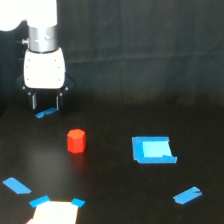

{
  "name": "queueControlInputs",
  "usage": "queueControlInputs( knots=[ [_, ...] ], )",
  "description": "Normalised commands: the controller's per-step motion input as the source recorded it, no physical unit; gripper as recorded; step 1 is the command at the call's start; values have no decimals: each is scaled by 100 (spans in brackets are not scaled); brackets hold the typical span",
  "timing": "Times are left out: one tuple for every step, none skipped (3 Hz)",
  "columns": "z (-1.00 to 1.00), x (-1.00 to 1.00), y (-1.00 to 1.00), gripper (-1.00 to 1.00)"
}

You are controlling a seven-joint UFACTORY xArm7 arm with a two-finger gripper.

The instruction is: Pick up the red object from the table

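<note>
I see the red object (pixel 76 140) standing upright on the table (pixel 110 190), a bit toward the exterior view's left of centre. It's a short faceted block, hexagonal-looking top, red-orange, plain matte faces, top face slightly lighter than the sides. Narrower than the white gripper body. Nothing touching it

Gripper (pixel 45 103) hangs up-left of the block in the exterior view, well apart from it. White rounded housing under a metallic silver wrist cylinder, black linkage at the sides, two thin dark fingers pointing down. Fingers stand apart with a gap between them, nothing held

Small blue tape strip (pixel 46 113) lies just under the fingertips; can't tell if they touch it

Table is flat matte black. Blue-edged square (pixel 153 150) to the exterior view's right of the block, lighter cyan centre, edges a bit ragged. More blue tape pieces: one at lower left (pixel 16 186), one at lower right (pixel 187 195). Pale cream patch (pixel 55 214) at the bottom edge with blue tape on its upper corners, cut off by the frame
</note>
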Motion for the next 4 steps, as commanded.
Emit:
queueControlInputs(
  knots=[
    [-37, 72, -100, 100],
    [-35, 63, -86, 90],
    [-37, 77, -100, 93],
    [-84, 58, -91, 100]
  ],
)
